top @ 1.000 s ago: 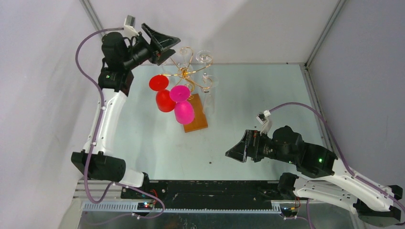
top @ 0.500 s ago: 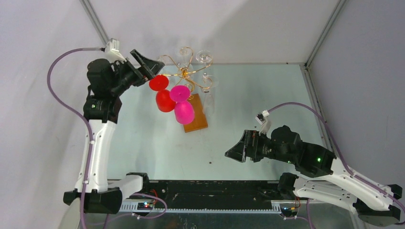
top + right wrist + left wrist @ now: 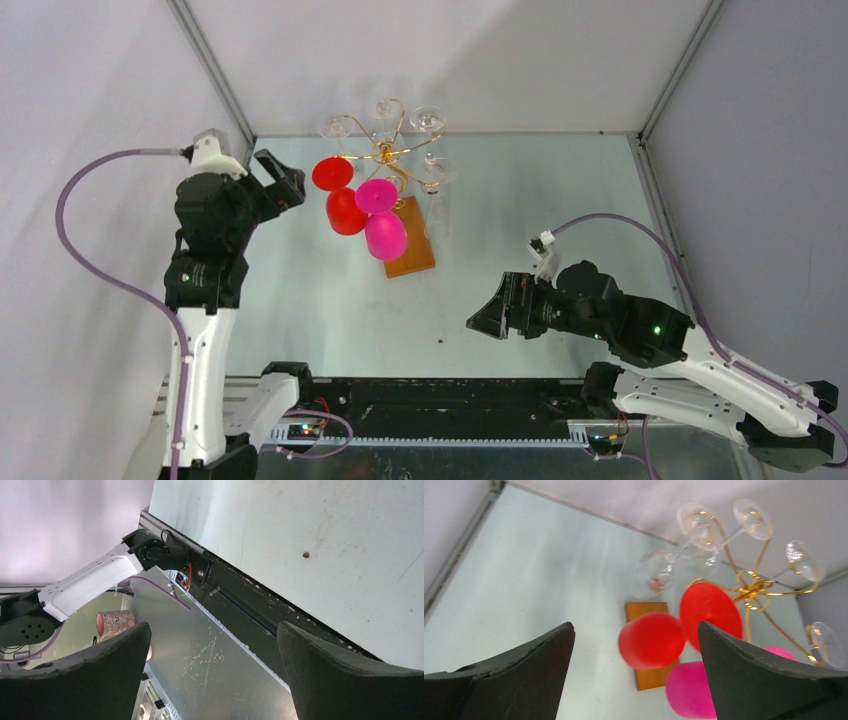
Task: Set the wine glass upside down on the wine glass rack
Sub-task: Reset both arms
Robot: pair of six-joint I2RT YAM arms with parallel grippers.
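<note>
Table (image 3: 560,200), two grippers, rack with hung glasses.
Left gripper (image 3: 634,630): jaws wide, empty, left of the rack (image 3: 385,152) and apart from it. Right gripper (image 3: 214,625): jaws wide, empty, over the table's near edge, well apart from the rack. Rack: gold wire on a brown base (image 3: 412,240), at the table's far middle. Red glass (image 3: 346,211) and pink glass (image 3: 385,235): hung bowl-down, near side. Wine glass (image 3: 335,127): clear, upside down on the far-left scroll. Further clear glasses (image 3: 430,120): on the far and right scrolls.
</note>
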